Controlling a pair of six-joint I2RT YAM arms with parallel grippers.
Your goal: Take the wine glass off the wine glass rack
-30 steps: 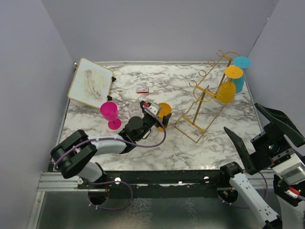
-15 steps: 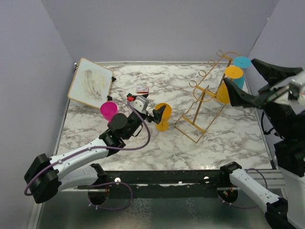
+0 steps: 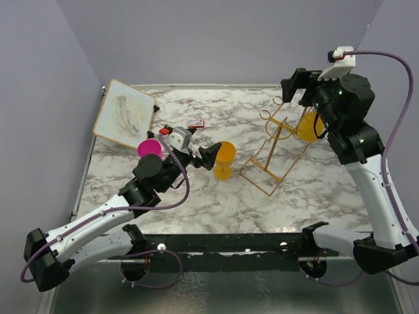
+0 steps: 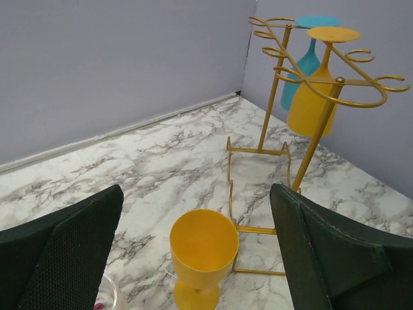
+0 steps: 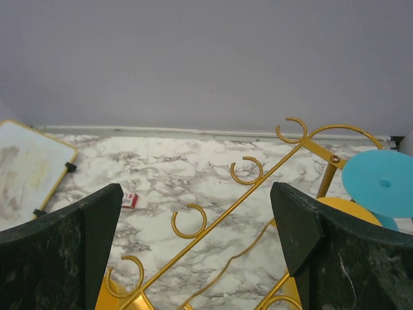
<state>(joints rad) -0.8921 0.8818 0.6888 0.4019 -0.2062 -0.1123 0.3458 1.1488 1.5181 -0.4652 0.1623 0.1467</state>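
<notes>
The yellow wine glass (image 4: 313, 106) hangs upside down on the wine glass rack (image 4: 306, 161), upper right in the overhead view. The right end effector (image 5: 195, 206) hovers above it, spread wide and empty, so this looks like the approach. Next it should descend and close on the bowl. The left end effector (image 4: 197, 192) is also wide and empty.

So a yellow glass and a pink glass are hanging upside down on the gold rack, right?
No. The glasses hanging upside down on the gold rack are a yellow glass and a blue glass, not a pink one; the left wrist view shows it. The pink glass is off the rack, in the top view.
</notes>
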